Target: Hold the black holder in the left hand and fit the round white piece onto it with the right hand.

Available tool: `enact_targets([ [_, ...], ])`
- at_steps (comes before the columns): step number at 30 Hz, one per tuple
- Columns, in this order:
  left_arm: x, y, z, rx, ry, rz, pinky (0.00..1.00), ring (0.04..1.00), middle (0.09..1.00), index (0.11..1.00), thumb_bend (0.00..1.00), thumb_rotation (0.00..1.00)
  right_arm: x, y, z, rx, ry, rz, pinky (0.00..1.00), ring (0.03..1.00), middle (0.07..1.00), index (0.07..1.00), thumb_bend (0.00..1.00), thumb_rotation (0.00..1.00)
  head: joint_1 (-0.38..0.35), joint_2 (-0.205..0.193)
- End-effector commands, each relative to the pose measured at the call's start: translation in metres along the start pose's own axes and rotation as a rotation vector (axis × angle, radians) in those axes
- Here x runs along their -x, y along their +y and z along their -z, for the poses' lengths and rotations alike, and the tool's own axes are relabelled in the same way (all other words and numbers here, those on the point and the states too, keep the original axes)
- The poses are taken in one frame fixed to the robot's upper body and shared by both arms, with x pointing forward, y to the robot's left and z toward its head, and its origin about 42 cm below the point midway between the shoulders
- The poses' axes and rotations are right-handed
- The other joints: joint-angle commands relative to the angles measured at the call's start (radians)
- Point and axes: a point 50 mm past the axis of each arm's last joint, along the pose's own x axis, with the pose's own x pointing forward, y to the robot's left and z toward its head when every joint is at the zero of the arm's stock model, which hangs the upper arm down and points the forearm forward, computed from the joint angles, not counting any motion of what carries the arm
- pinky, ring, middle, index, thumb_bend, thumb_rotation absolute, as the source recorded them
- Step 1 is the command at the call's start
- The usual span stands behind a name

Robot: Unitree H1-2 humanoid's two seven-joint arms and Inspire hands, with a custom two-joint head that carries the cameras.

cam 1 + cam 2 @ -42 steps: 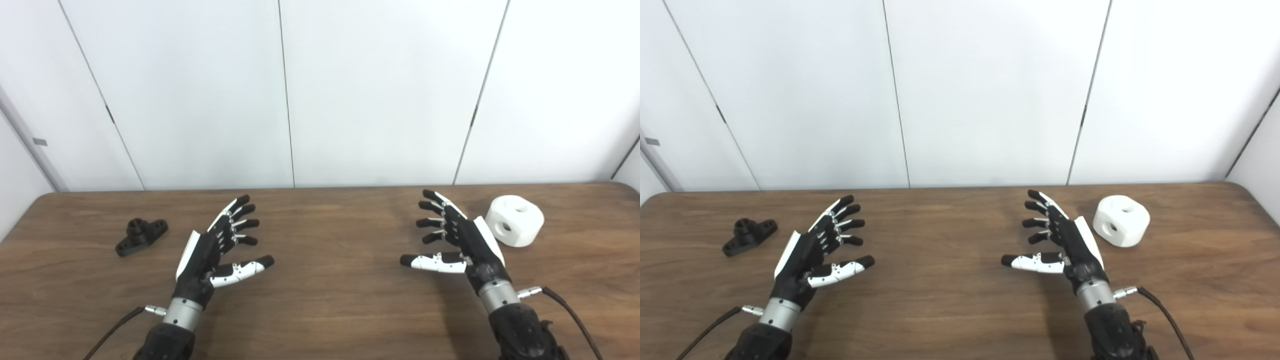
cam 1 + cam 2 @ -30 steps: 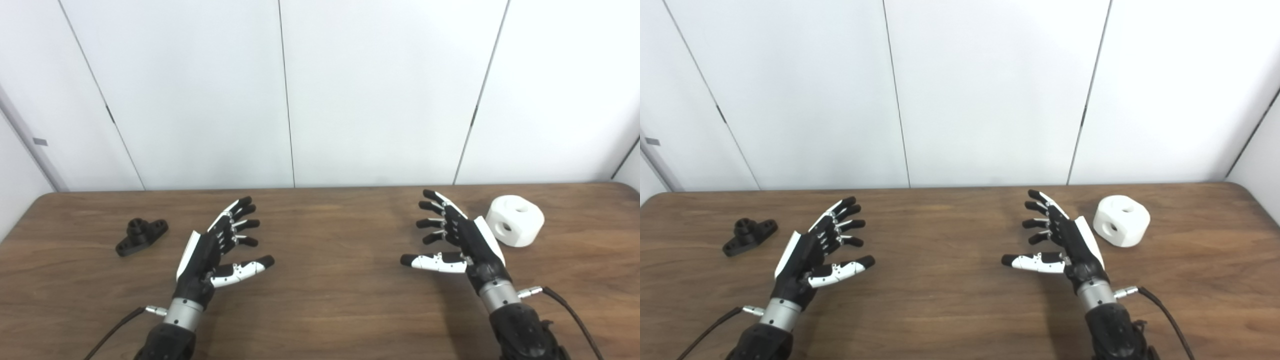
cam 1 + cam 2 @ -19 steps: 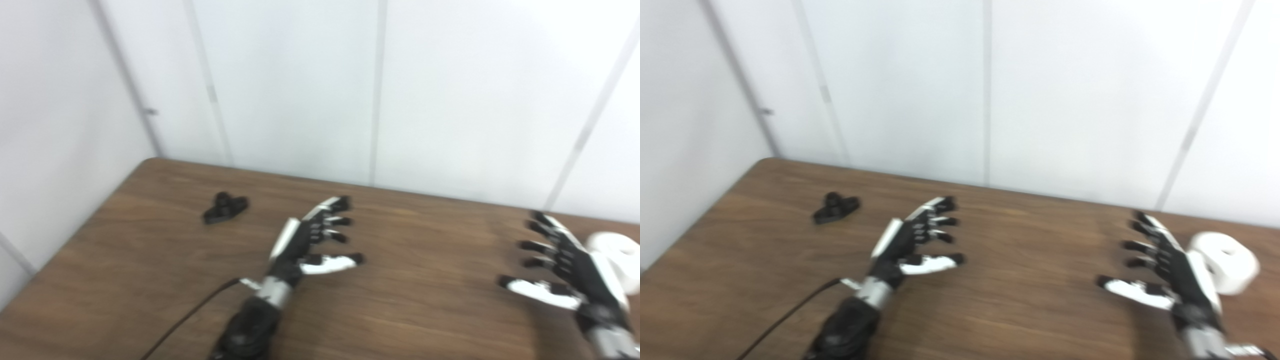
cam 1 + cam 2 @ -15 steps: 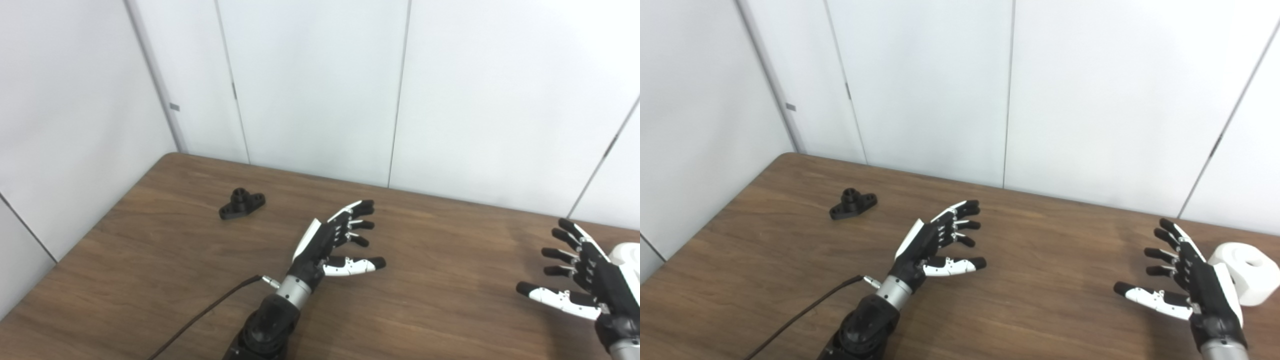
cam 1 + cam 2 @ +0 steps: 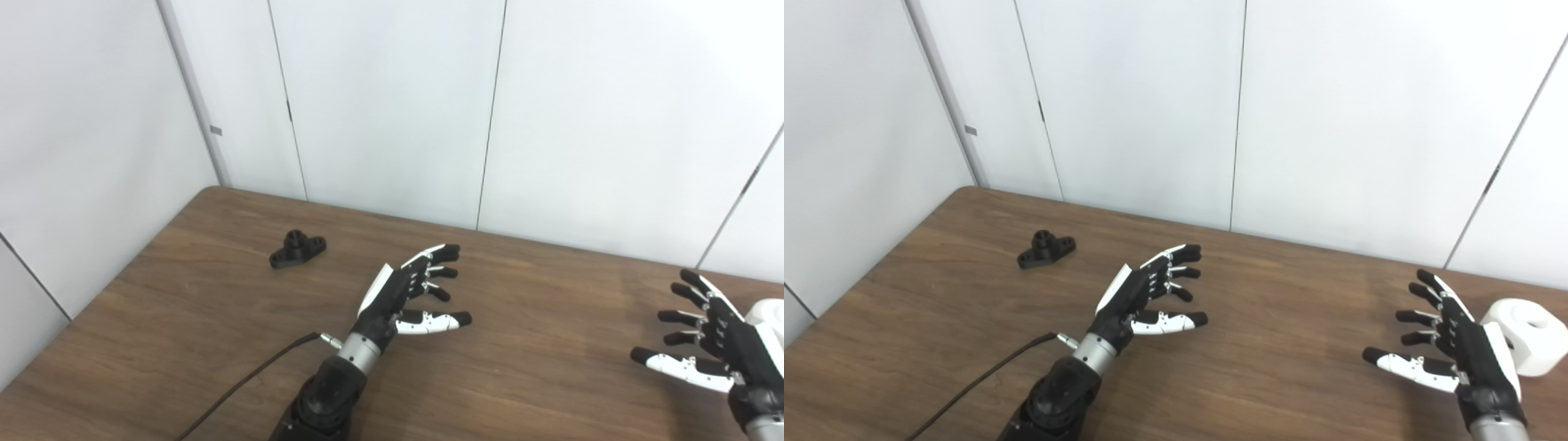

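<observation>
The small black holder (image 5: 297,250) lies on the brown table (image 5: 184,318) toward its far left. My left hand (image 5: 407,294) hovers open over the table's middle, well to the right of the holder, fingers spread and holding nothing. The round white piece (image 5: 1528,335) rests near the right edge of the view, partly cut off in the left eye view. My right hand (image 5: 1454,352) is open just left of the white piece, palm facing inward, apart from it.
White wall panels (image 5: 392,104) stand right behind the table's far edge and along its left side. A dark cable (image 5: 245,386) trails from my left wrist across the table toward the bottom edge.
The camera has swung left, so the whole scene has shifted right in the picture. Both hands stay open and hold about the same poses; the holder and white piece have not moved on the table.
</observation>
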Motion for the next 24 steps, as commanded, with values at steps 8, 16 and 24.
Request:
enact_targets([
  [8, -0.023, 0.044, -0.042, -0.091, -0.141, 0.006, 0.58, 0.700, 0.746, 0.755, 0.70, 0.17, -0.007, -0.012, -0.016, 0.014, -0.080, 0.028, 0.54, 0.704, 0.869, 0.896, 0.72, 0.05, -0.003, 0.001],
  [16, -0.024, 0.092, -0.075, -0.306, -0.136, 0.018, 0.60, 0.729, 0.763, 0.746, 0.71, 0.10, -0.005, -0.010, -0.017, 0.016, -0.074, 0.030, 0.52, 0.700, 0.859, 0.890, 0.72, 0.08, -0.011, 0.009],
  [24, -0.018, 0.133, -0.103, -0.533, -0.091, -0.116, 0.60, 0.735, 0.784, 0.753, 0.72, 0.00, -0.004, -0.009, -0.016, 0.008, -0.077, 0.029, 0.51, 0.683, 0.855, 0.888, 0.72, 0.10, -0.015, 0.010],
])
